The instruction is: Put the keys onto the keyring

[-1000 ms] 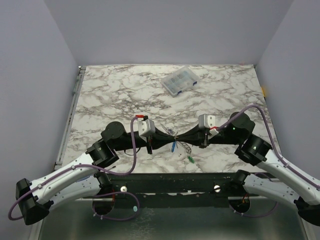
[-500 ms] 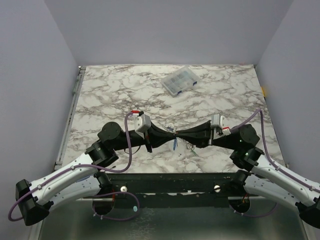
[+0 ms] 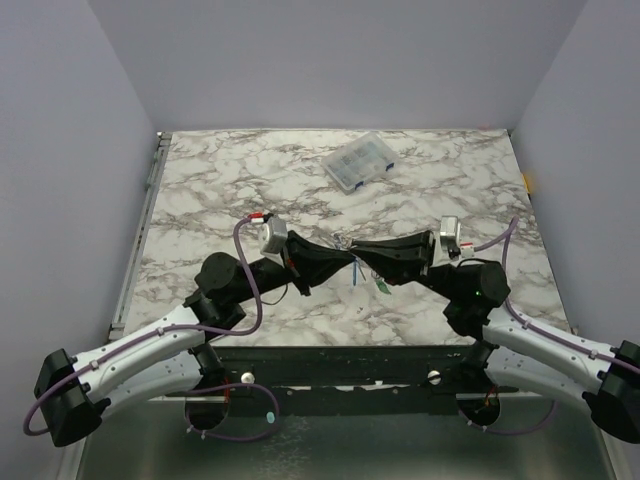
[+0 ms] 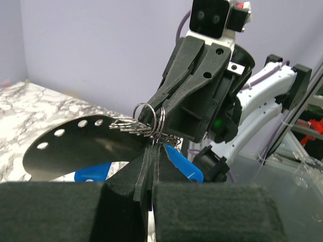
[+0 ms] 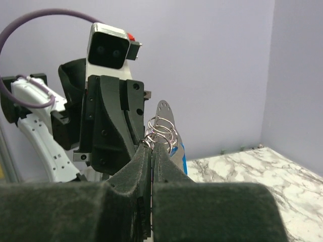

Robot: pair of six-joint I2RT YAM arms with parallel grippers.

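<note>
both pincers meet tip to tip above the marble surface (image 3: pixel 220 190), in the lower middle of the top view. the left pincer (image 3: pixel 343 264) is closed tight on the keyring (image 4: pixel 149 119), whose wire loops stick out just past its fingertips. the right pincer (image 3: pixel 362 256) is closed on the same loops from the opposite side. a blue key (image 3: pixel 353 274) and a green key (image 3: pixel 383 288) dangle just below. the clear compartment box (image 3: pixel 358 162) lies well apart, upper middle.
</note>
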